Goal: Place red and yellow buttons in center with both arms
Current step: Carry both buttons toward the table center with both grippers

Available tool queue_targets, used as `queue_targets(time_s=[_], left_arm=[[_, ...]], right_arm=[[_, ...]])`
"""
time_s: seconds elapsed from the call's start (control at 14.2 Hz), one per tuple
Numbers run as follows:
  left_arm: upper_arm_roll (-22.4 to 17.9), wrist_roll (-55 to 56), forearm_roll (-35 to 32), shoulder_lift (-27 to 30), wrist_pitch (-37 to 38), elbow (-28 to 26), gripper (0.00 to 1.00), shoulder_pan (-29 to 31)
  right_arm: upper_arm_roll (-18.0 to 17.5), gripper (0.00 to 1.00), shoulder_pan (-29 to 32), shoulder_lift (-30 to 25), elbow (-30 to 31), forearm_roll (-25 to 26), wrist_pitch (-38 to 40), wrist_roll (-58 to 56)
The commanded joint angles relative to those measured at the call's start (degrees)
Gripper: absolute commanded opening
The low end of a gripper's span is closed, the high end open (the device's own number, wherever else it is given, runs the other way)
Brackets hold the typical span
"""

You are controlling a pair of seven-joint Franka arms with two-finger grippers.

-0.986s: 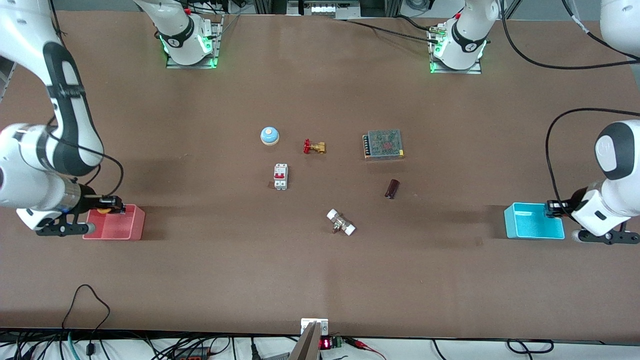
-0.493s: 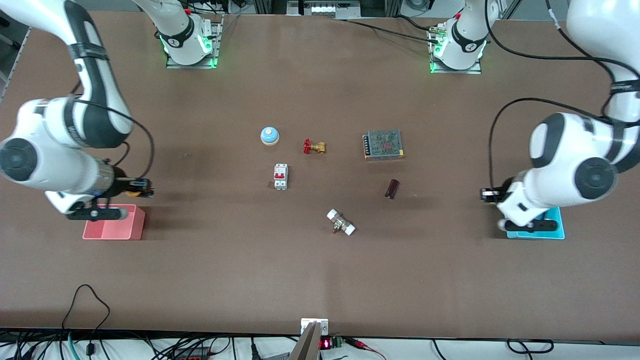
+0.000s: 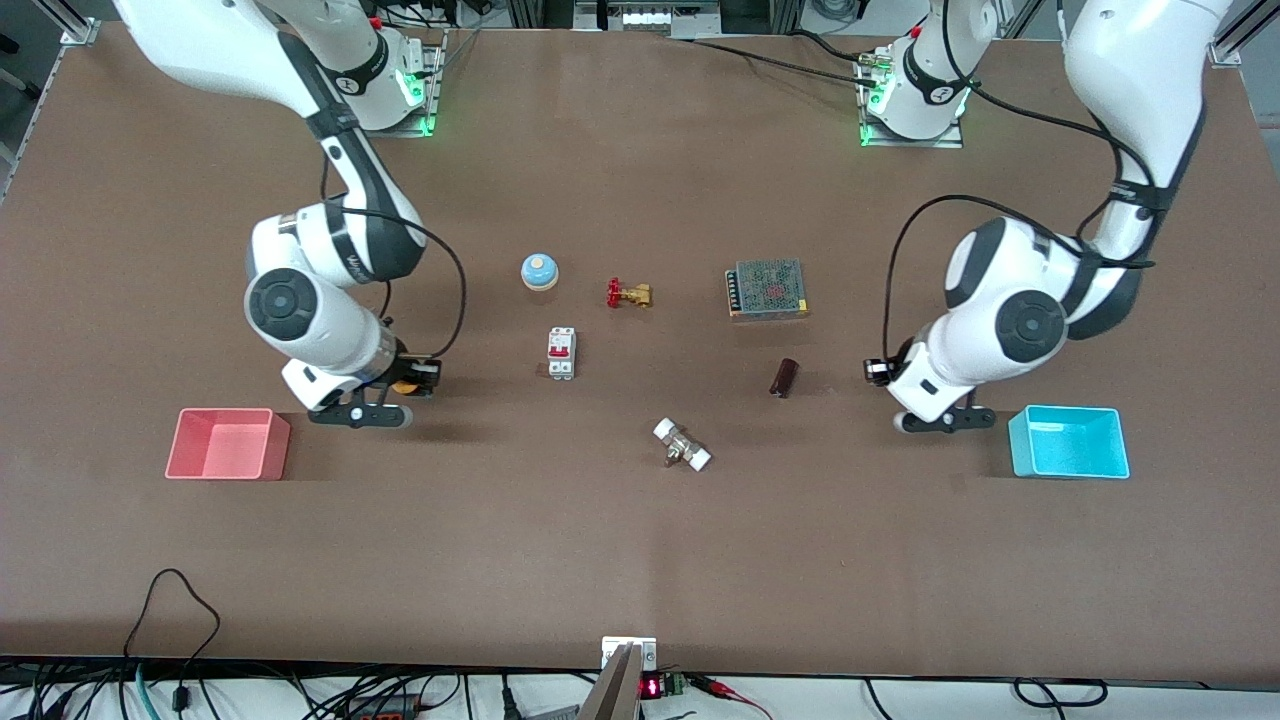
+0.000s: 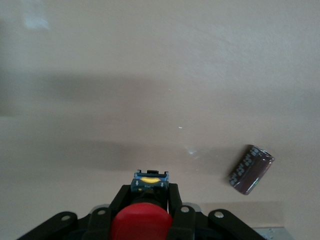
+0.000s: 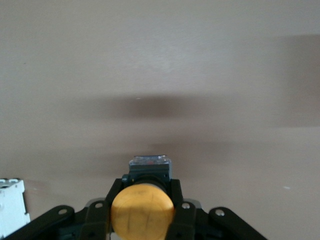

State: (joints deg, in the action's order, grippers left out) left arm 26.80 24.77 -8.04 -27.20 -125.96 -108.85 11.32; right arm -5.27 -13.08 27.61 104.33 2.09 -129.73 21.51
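Hovering over bare brown tabletop, right hand pinches yellow button, left hand red button.

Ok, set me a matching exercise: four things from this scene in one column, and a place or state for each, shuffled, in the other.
Things:
1. red button
2. yellow button
3. pink bin
4. blue bell

Places or states:
A. on the table beside the brass valve
B. held in the right gripper
C. standing at the right arm's end of the table
D. held in the left gripper

Pairs: 1-D, 2-B, 3-C, 4-A
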Motion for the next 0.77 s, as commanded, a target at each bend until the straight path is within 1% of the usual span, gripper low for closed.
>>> queue_targets(time_s=[0.0, 0.07, 0.14, 0.21, 0.49, 0.7], left_arm=[[0.54, 4.13, -0.83, 3.12, -9.0, -8.81, 0.29, -0.24], [0.54, 5.02, -0.83, 3.12, -12.78, -11.09, 0.29, -1.11], [0.45, 5.63, -0.92, 2.95, -14.56, -12.25, 0.29, -1.64], [0.36, 5.64, -1.01, 2.77, -15.01, -12.61, 0.29, -1.65], [0.1, 5.73, -1.1, 2.16, -15.19, -13.31, 0.31, -1.82], [-0.17, 6.16, -6.27, 2.07, -15.11, -13.58, 0.31, -1.39]], right_arm=[[0.26, 0.38, -1.42, 1.48, 0.44, -0.24, -3.94, 1.69], [0.17, 0.38, -1.68, 2.09, 0.44, -0.24, -4.91, 1.78], [0.17, 0.38, -2.47, 2.53, 0.79, -0.24, -5.88, 2.99], [0.17, 0.38, -3.0, 3.06, 1.05, 0.02, -6.58, 4.49], [0.17, 0.39, -3.09, 3.77, 1.05, 0.11, -6.94, 4.68], [0.17, 0.4, -3.62, 4.56, 1.05, 0.11, -7.03, 4.76]])
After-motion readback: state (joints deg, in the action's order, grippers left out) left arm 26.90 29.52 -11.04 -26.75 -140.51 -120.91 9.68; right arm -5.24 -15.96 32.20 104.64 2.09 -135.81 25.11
